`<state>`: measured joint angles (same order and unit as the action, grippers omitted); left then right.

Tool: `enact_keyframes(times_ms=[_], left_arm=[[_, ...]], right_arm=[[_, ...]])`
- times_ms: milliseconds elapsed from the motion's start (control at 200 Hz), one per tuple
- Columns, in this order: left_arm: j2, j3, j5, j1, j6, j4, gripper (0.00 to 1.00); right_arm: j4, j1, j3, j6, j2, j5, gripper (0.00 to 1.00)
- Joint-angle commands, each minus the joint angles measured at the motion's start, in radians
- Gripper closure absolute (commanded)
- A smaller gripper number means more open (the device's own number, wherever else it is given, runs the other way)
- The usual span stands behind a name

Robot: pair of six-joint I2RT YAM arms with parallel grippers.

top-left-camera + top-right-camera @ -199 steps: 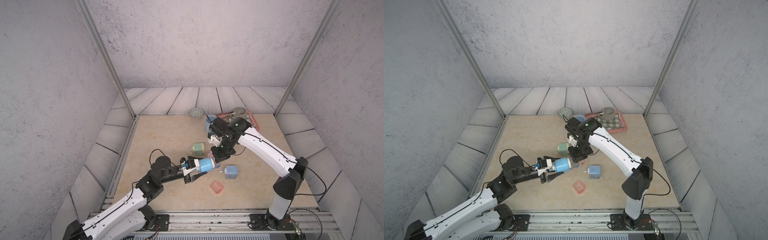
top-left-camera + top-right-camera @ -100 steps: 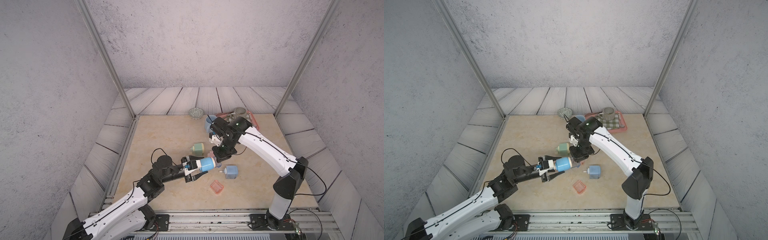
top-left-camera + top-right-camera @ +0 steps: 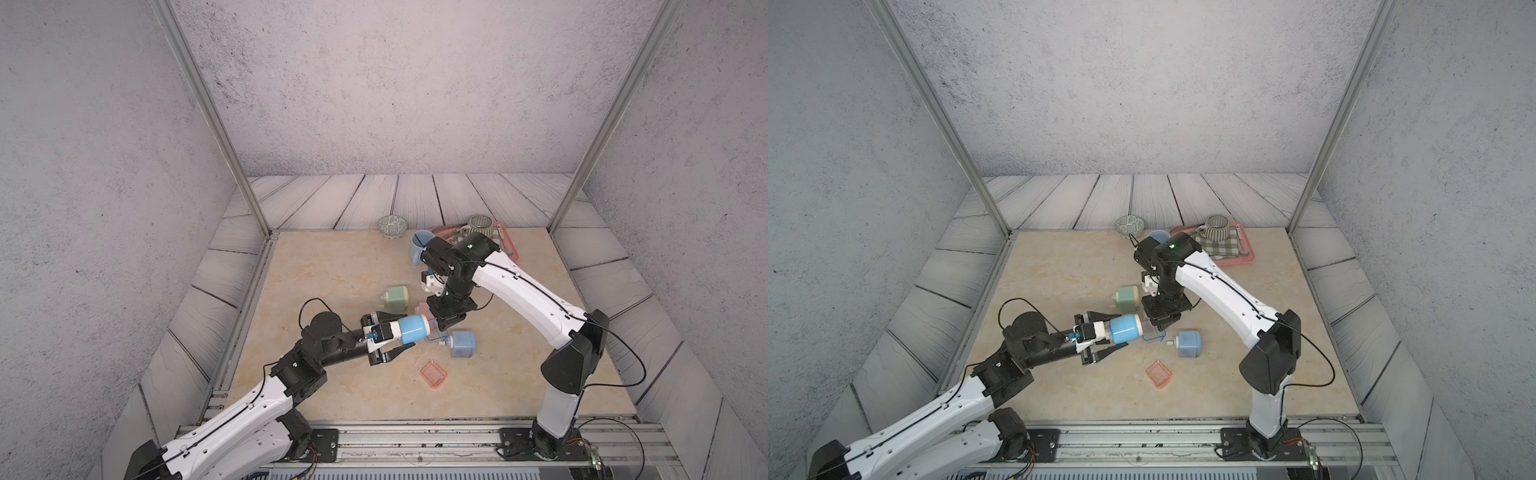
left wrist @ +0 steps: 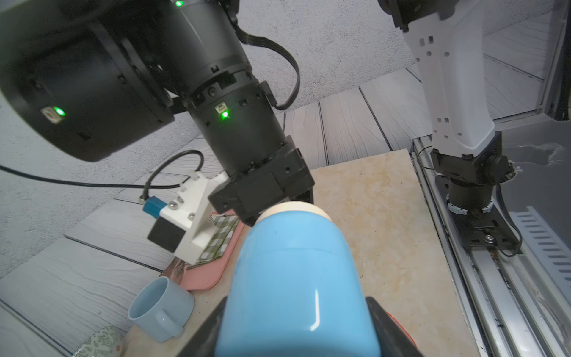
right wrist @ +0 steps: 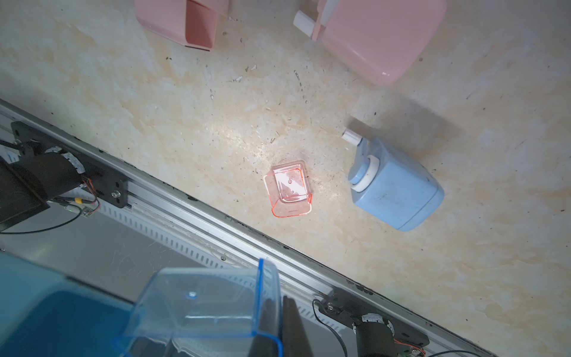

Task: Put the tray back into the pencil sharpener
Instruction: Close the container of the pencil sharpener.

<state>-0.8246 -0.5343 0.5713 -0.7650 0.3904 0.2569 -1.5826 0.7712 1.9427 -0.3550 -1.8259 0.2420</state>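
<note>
Over the table (image 3: 332, 270), left claw (image 3: 402, 332) level, gripping blue sharpener (image 3: 1125, 328), right claw (image 3: 443, 325) downward, pinching tray (image 5: 200, 303).

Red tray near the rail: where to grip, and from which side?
Pinch one thin side wall of the red tray from above, with one finger inside. It seems to lie flat with its open side up, and its walls look too low for a sideways grasp.

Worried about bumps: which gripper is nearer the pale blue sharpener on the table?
Right. The right gripper, pinching the clear tray, hangs just beside the pale blue sharpener; the left gripper, holding the bright blue sharpener, is beyond that tray.
</note>
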Motion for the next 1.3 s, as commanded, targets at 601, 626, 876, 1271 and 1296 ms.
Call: enact_keyframes(times_ms=[601, 626, 876, 1271, 1296], left_arm=[[-0.060, -0.065, -0.025, 0.005, -0.020, -0.002, 1.00], [-0.064, -0.068, -0.018, 0.004, -0.025, -0.002, 1.00], [-0.122, -0.101, 0.061, 0.005, -0.079, -0.045, 1.00], [-0.205, -0.043, 0.085, 0.016, -0.257, 0.137, 1.00], [-0.206, -0.037, 0.084, 0.016, -0.265, 0.145, 1.00]], right_arm=[[-0.091, 0.014, 0.138, -0.064, -0.038, 0.084, 1.00], [-0.087, 0.016, 0.141, -0.061, -0.038, 0.093, 1.00], [-0.038, 0.022, 0.140, -0.006, -0.012, 0.195, 1.00], [0.069, -0.004, 0.002, -0.031, 0.052, 0.322, 1.00], [0.071, -0.006, -0.004, -0.033, 0.056, 0.324, 1.00]])
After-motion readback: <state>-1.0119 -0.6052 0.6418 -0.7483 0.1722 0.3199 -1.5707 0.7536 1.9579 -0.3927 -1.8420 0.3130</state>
